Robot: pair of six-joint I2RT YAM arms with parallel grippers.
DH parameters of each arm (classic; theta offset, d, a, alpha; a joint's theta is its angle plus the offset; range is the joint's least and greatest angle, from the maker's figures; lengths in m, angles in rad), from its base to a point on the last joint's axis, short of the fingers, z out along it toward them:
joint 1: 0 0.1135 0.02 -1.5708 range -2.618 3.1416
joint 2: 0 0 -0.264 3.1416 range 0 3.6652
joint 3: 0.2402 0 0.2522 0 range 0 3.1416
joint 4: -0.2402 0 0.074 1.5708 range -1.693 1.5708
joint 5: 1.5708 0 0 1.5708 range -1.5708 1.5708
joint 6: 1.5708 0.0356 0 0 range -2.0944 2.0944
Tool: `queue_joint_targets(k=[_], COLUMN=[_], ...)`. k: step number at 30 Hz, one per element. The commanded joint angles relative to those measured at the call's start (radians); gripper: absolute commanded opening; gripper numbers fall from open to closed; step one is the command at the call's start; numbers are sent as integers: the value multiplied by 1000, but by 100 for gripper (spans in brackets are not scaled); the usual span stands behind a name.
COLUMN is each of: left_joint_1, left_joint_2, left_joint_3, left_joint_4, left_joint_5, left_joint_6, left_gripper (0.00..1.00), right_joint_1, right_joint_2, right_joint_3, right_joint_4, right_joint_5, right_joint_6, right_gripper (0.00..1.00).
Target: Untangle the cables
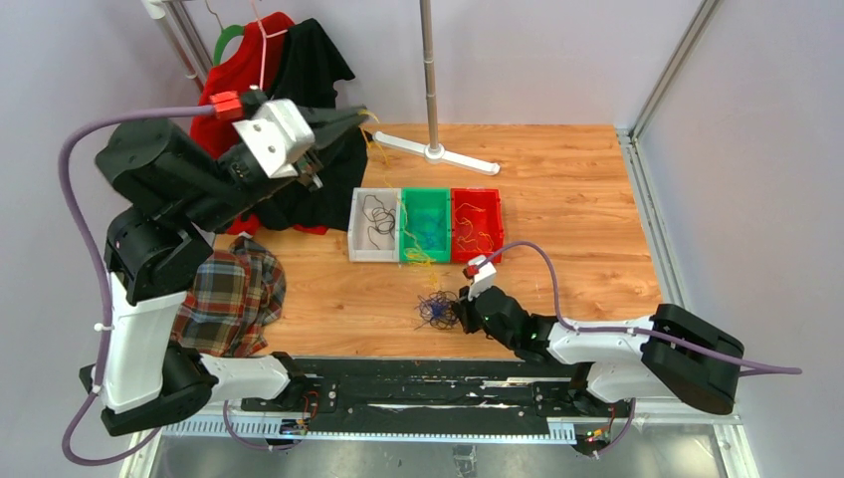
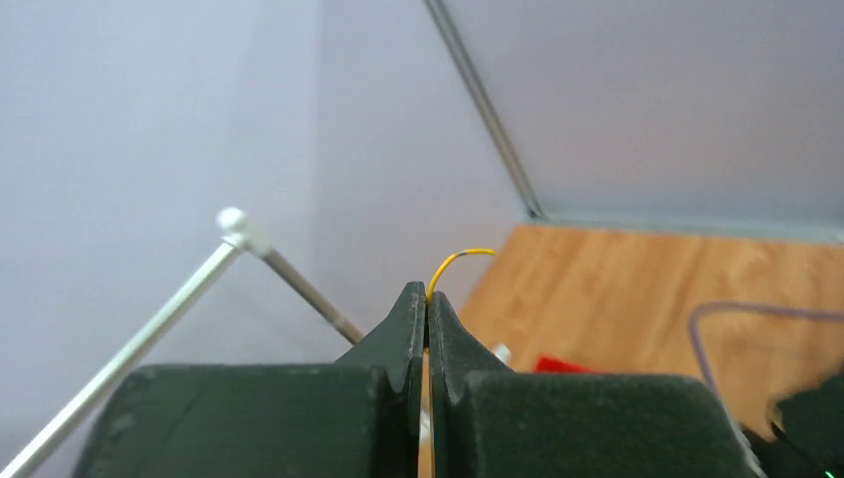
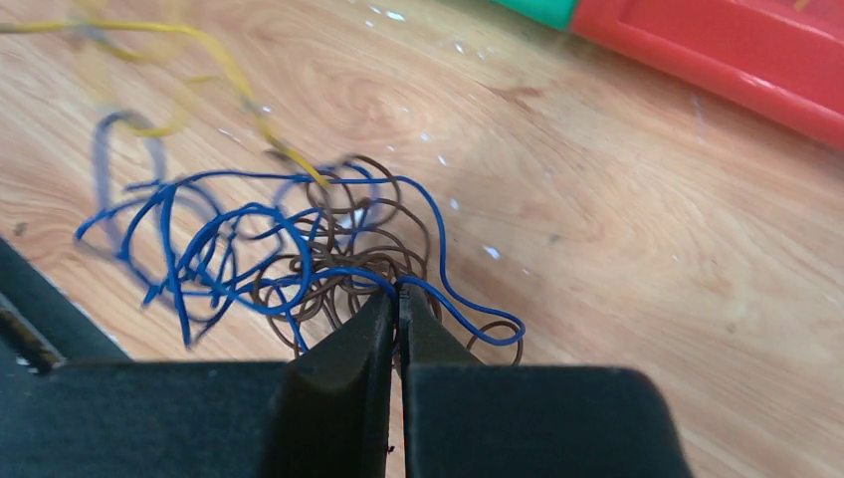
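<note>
Slanting up-left from tangle, yellow cable

Wooden table, glossy plastic bin, smooth cables

On the table, a cable tangle lies before a row of bins, with a shirt to its left.

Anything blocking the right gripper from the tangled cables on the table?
Nothing visible. The right gripper is shut right at the tangle, its tips pinching a blue cable at the near edge.
</note>
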Motion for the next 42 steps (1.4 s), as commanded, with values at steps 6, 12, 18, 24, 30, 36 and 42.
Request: queue_joint_targets(k=[6, 12, 18, 24, 30, 36, 42], left_joint_1=[-3, -3, -3, -3, -3, -3, -3], left_joint_2=[-34, 45, 8, -160, -215, -248, -218], left_joint_3=[-72, 112, 64, -272, -395, -483, -476], left_joint_4=[823, 926, 883, 750, 595, 535, 500], left_joint_5=[-341, -318, -263, -24, 34, 99, 171], left_joint_6=[174, 223, 180, 29, -29, -99, -177], left_gripper=[1, 1, 1, 1, 0, 0, 1], right_joint_1=[6, 6, 6, 6, 6, 7, 6], right_joint_2=[-4, 18, -45, -258, -323, -391, -412], right_joint_3=[-26, -20, 20, 175, 377, 435, 447], right_joint_4=[-113, -156, -294, -316, -376, -267, -229], right_joint_5=[104, 129, 161, 69, -79, -227, -153], right_joint_6=[-2, 5, -2, -112, -181, -202, -256], right_gripper=[0, 1, 1, 44, 68, 70, 70])
